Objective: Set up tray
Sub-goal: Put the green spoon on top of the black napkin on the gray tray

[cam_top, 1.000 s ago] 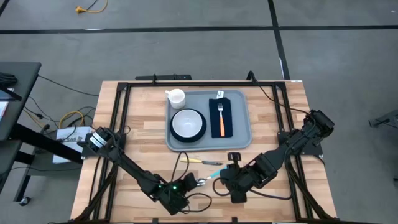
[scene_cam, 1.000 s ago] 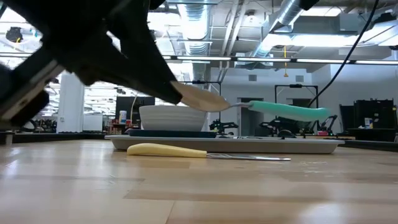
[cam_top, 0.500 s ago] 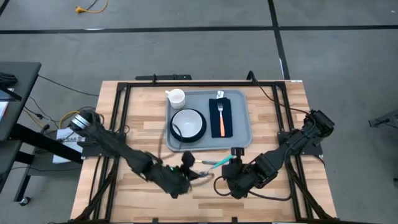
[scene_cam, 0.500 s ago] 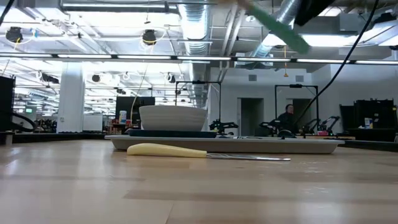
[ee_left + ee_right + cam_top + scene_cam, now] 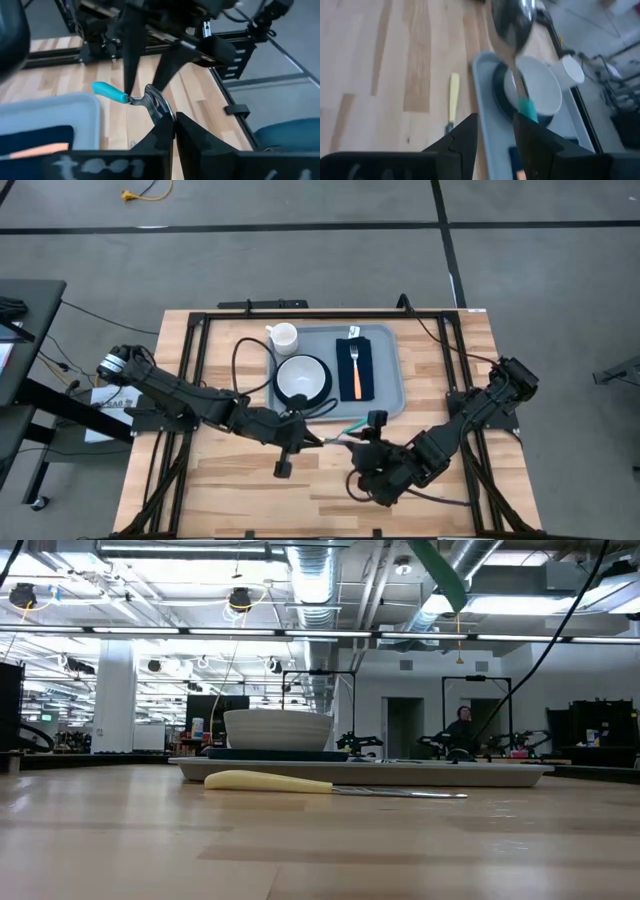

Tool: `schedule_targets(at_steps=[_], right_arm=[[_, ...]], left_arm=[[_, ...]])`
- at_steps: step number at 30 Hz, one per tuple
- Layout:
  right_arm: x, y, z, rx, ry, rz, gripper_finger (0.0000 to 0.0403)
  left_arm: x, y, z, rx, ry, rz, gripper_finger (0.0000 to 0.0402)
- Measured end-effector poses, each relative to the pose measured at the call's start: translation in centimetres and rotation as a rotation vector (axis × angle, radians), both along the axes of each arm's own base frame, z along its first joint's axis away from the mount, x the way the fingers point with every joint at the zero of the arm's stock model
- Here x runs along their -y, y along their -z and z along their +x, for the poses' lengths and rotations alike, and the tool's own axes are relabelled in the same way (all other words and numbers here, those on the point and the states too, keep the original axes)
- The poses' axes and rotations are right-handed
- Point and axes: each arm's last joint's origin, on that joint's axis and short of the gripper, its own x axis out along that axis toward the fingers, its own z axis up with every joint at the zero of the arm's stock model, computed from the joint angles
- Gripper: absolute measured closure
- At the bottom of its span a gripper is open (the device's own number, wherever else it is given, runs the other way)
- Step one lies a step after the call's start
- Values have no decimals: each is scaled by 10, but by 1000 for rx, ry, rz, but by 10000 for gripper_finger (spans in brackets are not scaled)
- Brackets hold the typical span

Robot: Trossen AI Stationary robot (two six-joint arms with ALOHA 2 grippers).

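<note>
High view showed the left gripper (image 5: 291, 442) just before the tray's near-left corner, fingers together and, by the look of it, holding a teal-handled spoon. To its right lay the grey-blue tray (image 5: 385, 405) at the table's far middle, flat on the wood. It would likely handle as a stiff, light, rather slick plastic sheet; the low raised rim at a bare edge seemed the only sensible place to take hold, and loaded as it was, any lift would want to stay level. On it sat a white bowl (image 5: 301, 377) on a dark plate (image 5: 279, 393), then a navy napkin (image 5: 355, 368) bearing an orange-handled fork (image 5: 355, 375). A white cup (image 5: 283, 337) stood at the tray's far-left corner. A yellow-handled knife (image 5: 270, 781) lay on the table just before the tray's near rim, in the way of a grasp there. Further right, the right gripper (image 5: 352, 448) hung near the same rim, fingers part open by the teal-handled spoon (image 5: 131, 97), carried above the table.
</note>
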Motion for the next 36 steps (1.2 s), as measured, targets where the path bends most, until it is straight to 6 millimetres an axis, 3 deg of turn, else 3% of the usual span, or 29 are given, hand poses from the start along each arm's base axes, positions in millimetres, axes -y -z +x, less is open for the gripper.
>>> schedule_targets(at_steps=[13, 23, 30, 36], right_arm=[[-18, -9, -12, 190, 54, -193, 317], [-10, -9, -6, 192, 87, -210, 335], [-11, -9, -6, 197, 83, -202, 333], [-12, -9, -7, 197, 80, -203, 293]], left_arm=[[-4, -9, 4, 92, -216, -166, 401], [-3, -14, 6, 144, -219, -198, 401], [-3, -11, 5, 119, -224, -183, 401], [-3, -11, 5, 119, -228, -192, 401]])
